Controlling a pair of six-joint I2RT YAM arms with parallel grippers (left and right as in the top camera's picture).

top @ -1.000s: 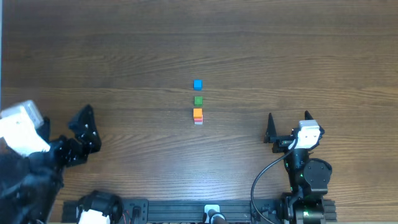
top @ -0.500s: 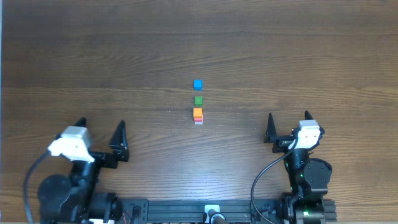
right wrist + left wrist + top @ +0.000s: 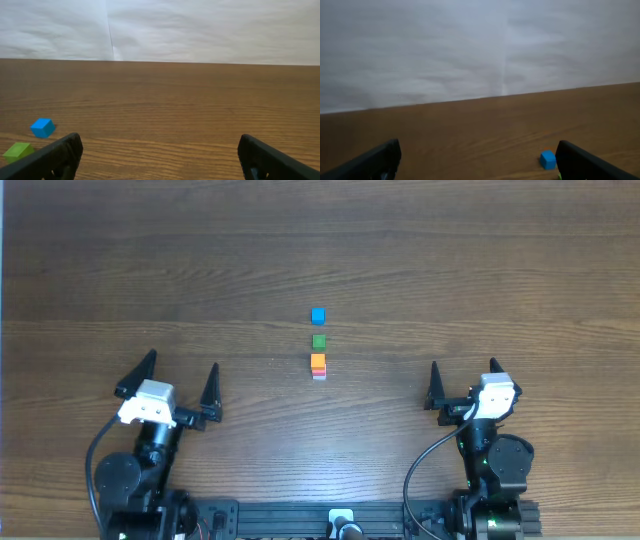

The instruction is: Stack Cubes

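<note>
Three cube spots line up on the wooden table in the top view: a blue cube (image 3: 318, 316) farthest from the arms, a green cube (image 3: 318, 341) below it, and an orange cube (image 3: 318, 362) resting on a pale cube (image 3: 318, 375). My left gripper (image 3: 180, 378) is open at the lower left, well away from the cubes. At the lower right my right gripper (image 3: 464, 380) stands open too, with nothing between its fingers. The left wrist view catches the blue cube (image 3: 548, 159). In the right wrist view lie the blue cube (image 3: 42, 127) and the green cube (image 3: 18, 151).
A bare wooden tabletop (image 3: 480, 260) stretches around the cubes. A white wall (image 3: 200, 30) rises behind the table's far edge. The arms' bases and a black rail (image 3: 330, 518) run along the bottom edge.
My left arm has swung in from the far left edge and settled upright, its gripper now pointing up the table. The right arm and the cubes have stayed put.
</note>
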